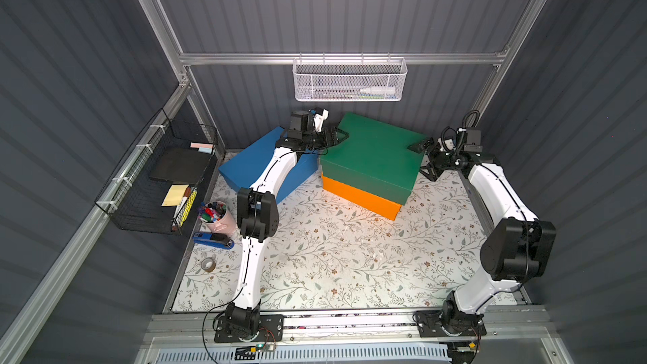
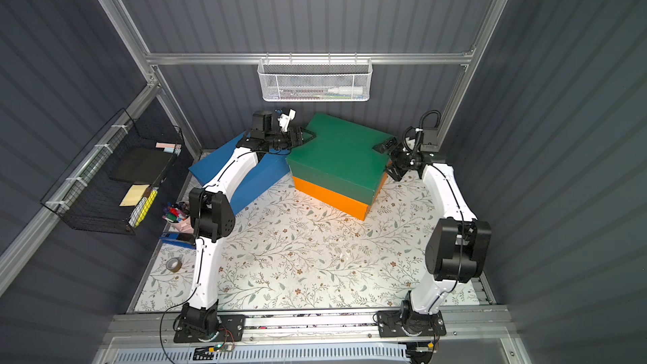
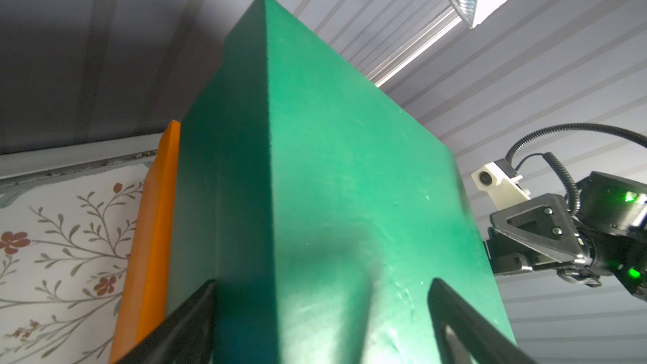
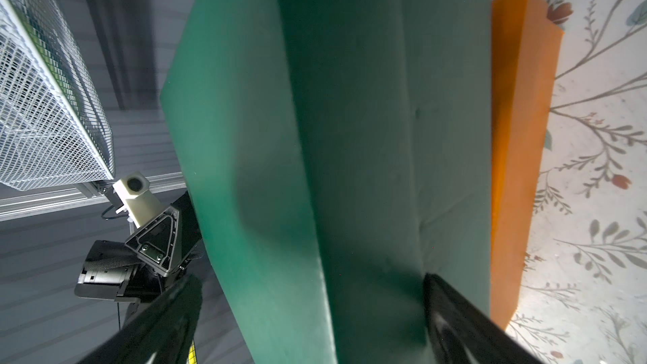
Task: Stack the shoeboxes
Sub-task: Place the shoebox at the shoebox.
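A dark green shoebox (image 1: 371, 155) (image 2: 339, 155) lies on an orange shoebox (image 1: 360, 194) (image 2: 332, 197) at the back of the table, turned slightly so orange shows along the front. A blue shoebox (image 1: 252, 166) (image 2: 259, 176) lies to their left, partly under my left arm. My left gripper (image 1: 338, 140) (image 3: 322, 281) is open at the green box's left end, its jaws astride the top edge (image 3: 332, 187). My right gripper (image 1: 418, 159) (image 4: 311, 276) is open at the right end, one finger above the lid, the other against the side wall (image 4: 350, 134).
A white mesh basket (image 1: 350, 80) hangs on the back wall above the boxes. A black wire basket (image 1: 157, 176) hangs on the left wall. A pink cup of markers (image 1: 217, 218), a blue stapler (image 1: 213, 239) and a tape roll (image 1: 208, 264) sit at the mat's left edge.
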`<state>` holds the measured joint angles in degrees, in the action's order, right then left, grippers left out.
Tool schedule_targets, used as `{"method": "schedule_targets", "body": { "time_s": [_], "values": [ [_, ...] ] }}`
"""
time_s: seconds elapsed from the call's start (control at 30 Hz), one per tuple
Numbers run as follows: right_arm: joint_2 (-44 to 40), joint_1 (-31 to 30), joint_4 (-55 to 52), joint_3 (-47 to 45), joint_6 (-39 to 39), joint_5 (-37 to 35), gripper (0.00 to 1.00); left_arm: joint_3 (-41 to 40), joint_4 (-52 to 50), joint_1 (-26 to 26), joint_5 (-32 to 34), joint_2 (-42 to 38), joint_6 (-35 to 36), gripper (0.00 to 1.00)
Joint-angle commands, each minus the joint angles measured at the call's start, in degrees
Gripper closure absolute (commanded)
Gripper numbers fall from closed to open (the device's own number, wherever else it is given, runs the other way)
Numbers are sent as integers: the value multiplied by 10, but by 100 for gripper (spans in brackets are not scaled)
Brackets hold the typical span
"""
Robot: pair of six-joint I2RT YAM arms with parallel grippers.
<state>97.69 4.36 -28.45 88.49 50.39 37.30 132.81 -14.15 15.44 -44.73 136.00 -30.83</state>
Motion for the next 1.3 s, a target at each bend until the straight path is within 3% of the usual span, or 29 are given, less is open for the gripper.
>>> {"method": "schedule_targets", "body": {
  "time_s": [0.0,0.17,0.57,0.9,1.27],
  "values": [
    [9,-8,50,-7,47,26,1,42,46,15,-47,28,-7,9],
    [5,-9,40,-5,38,0,1,80,42,16,-23,44,-6,1],
    [-6,-1,-2,-17,9,-35,1,43,29,-1,50,-15,43,0],
    [-28,6,17,-20,-3,-60,1,40,25,-19,51,-34,59,0],
    [-86,34,41,-31,-56,-100,1,-65,25,-53,53,-86,69,0]
  ]
}}
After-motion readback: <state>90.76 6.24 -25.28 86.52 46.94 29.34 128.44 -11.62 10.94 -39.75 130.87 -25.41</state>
